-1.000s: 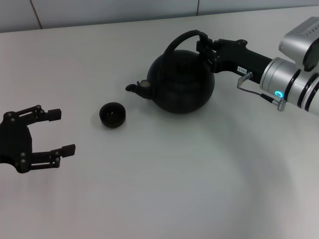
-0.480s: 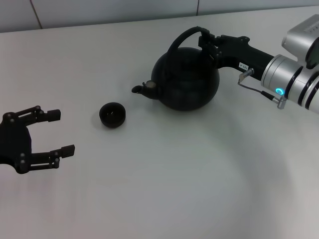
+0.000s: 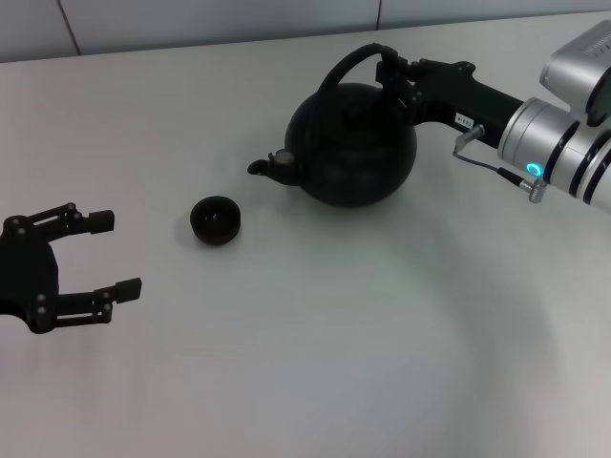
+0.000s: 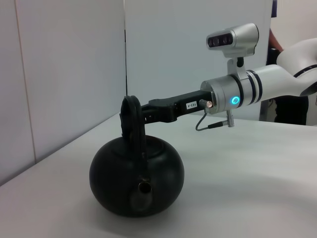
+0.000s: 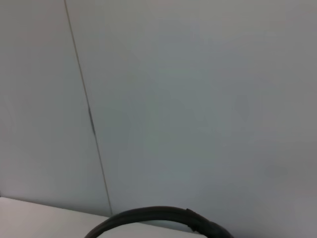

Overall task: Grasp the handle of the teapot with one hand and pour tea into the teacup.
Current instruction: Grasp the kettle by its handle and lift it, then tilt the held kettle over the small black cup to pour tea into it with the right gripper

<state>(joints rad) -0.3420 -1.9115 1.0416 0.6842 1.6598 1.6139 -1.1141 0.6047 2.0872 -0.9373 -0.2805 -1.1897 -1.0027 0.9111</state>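
R arm reaches in level from the right, its gripper (image 3: pixel 393 74) clamped on the handle (image 3: pixel 346 69) of the teapot (image 3: pixel 351 145), which looks just clear of the counter (image 3: pixel 315 334), though contact is hard to judge. Spout faces the teacup (image 3: pixel 215 220), a short way apart. L gripper (image 3: pixel 103 253) hangs spread wide near the counter's left edge. L wrist view shows the spout head-on; R wrist view only the handle's arc.

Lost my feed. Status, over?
Right gripper shut on handle, teapot held. Left gripper open, idle at table's left. Teacup beyond spout, path clear.
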